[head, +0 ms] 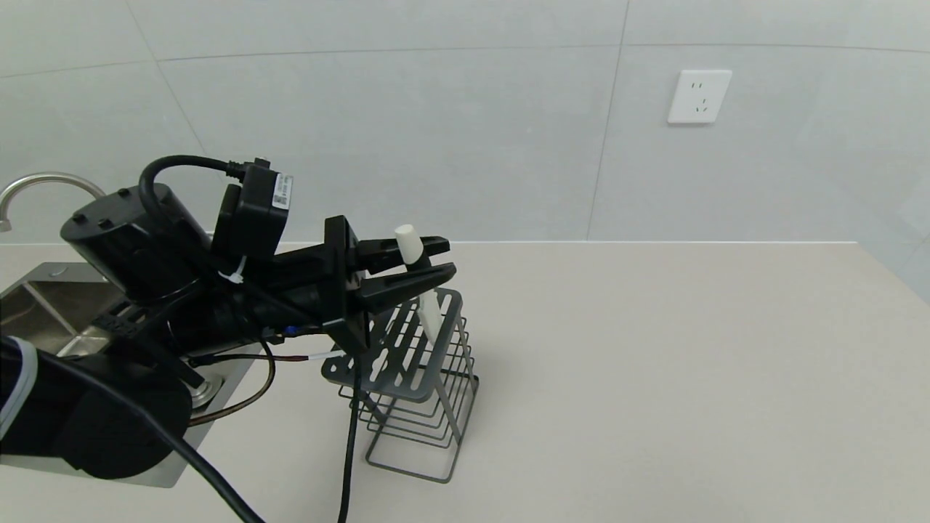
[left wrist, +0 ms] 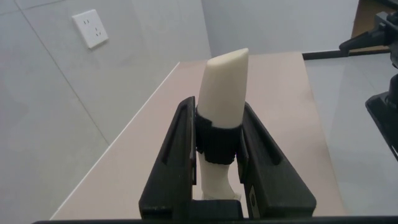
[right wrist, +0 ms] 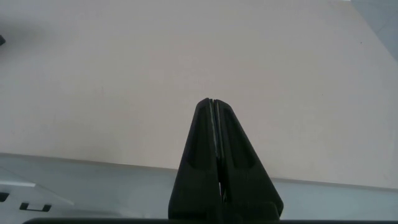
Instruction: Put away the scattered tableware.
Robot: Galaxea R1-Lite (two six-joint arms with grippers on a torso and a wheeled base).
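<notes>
My left gripper (head: 429,263) is shut on the white handle of a utensil (head: 410,243), held upright just above the wire cutlery rack (head: 418,392) on the counter. The utensil's lower part (head: 430,316) dips into the rack's slotted top. In the left wrist view the white handle (left wrist: 225,93) stands up between the black fingers (left wrist: 177,149), which press on it from both sides. My right gripper (right wrist: 214,109) is shut with nothing in it, hovering over bare countertop.
A steel sink (head: 43,305) with a curved tap (head: 36,185) lies to the left of the rack. The beige counter (head: 690,363) stretches free to the right. A wall socket (head: 699,96) sits on the tiled wall behind.
</notes>
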